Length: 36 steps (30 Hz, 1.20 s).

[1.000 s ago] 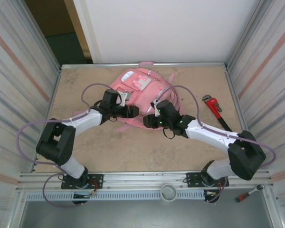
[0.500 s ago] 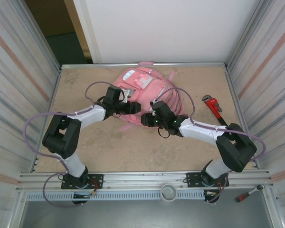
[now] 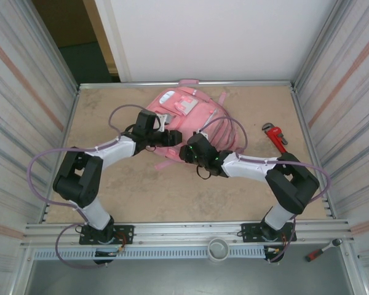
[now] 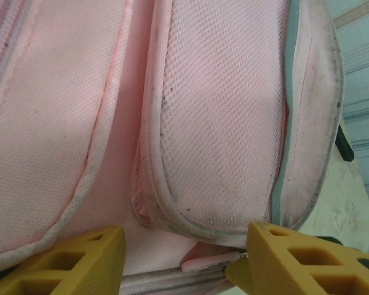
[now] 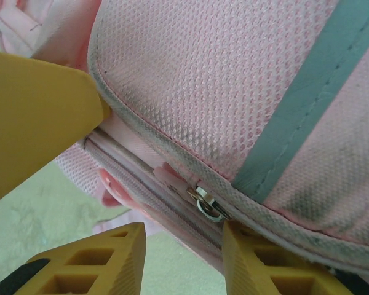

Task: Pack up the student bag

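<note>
Tan table (image 3: pixel 123 184), student bag (image 3: pixel 183 106) left of wrench (image 3: pixel 279 142)

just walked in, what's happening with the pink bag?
Both arms are working at the near edge of the student bag, which lies on the table. The right gripper is open, its jaws either side of a zipper pull, not clamped. The left gripper is open against the bag's fabric alongside.

The student bag (image 5: pixel 234 74) shows pink mesh crossed by a grey-green stripe (image 5: pixel 295 117). Under its piped edge runs a zip, whose metal pull (image 5: pixel 207 204) sits between the parted yellow jaws of the right gripper (image 5: pixel 184 243), nearer the right-hand one. Pale desk (image 5: pixel 43 215) lies beneath.
</note>
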Motion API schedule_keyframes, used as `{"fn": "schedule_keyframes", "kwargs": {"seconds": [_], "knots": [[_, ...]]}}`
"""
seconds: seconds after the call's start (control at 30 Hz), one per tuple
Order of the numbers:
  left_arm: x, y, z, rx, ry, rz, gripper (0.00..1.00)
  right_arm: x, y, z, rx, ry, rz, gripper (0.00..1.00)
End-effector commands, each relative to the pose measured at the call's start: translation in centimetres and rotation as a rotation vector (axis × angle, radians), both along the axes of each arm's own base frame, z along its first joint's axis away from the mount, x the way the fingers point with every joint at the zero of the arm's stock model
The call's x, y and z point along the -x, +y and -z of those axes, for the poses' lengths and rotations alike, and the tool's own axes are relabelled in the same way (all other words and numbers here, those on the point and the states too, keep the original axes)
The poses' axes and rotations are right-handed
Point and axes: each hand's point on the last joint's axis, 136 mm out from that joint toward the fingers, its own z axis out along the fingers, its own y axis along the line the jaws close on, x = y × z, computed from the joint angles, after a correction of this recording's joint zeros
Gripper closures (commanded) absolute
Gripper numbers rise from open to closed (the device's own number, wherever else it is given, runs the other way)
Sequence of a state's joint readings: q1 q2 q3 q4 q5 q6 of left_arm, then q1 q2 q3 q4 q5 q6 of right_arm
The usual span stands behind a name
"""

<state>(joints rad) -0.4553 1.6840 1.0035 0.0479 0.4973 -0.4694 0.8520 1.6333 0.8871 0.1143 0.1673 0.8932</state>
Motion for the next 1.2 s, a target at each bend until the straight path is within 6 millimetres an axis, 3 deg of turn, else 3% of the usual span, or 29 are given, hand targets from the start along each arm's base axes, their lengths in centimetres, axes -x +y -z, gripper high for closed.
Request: {"fn": "schedule_keyframes", "kwargs": {"seconds": [0.0,0.27,0.47,0.57,0.63,0.73,0.87,1.03,1.17], "knots": [[-1.7,-1.1,-1.6,0.027,-0.061,0.019,0.44,-1.6,0.4,-1.1,-0.033,-0.054,0.090,0.64],[-1.8,-1.0,-1.3,-0.007,-0.071,0.023,0.47,-3.0,0.5,-1.2,-0.034,-0.104,0.157,0.67],[-0.6,0.7,-3.5,-0.036,-0.141,-0.012,0.42,-3.8,1.5,-2.1,-0.088,-0.139,0.165,0.67],[-1.1,1.4,-4.5,-0.061,-0.184,-0.028,0.39,-3.7,1.3,-2.1,-0.105,-0.135,0.187,0.67],[-1.4,0.8,-5.8,-0.037,-0.219,0.002,0.41,-3.6,0.8,-1.8,-0.098,-0.132,0.201,0.67],[-1.6,-2.1,-7.1,0.034,-0.214,0.120,0.50,-3.6,0.4,-1.4,-0.089,-0.126,0.221,0.67],[-2.8,-5.3,-6.5,0.091,-0.163,0.226,0.60,-3.7,0.4,-1.0,-0.097,-0.116,0.250,0.66],[-5.0,-5.7,-4.2,0.147,-0.069,0.217,0.67,-4.0,-0.4,-0.3,-0.069,-0.120,0.302,0.66],[-5.3,-5.5,-3.1,0.133,-0.049,0.217,0.67,-4.3,-0.7,0.3,-0.037,-0.119,0.332,0.67]]}}
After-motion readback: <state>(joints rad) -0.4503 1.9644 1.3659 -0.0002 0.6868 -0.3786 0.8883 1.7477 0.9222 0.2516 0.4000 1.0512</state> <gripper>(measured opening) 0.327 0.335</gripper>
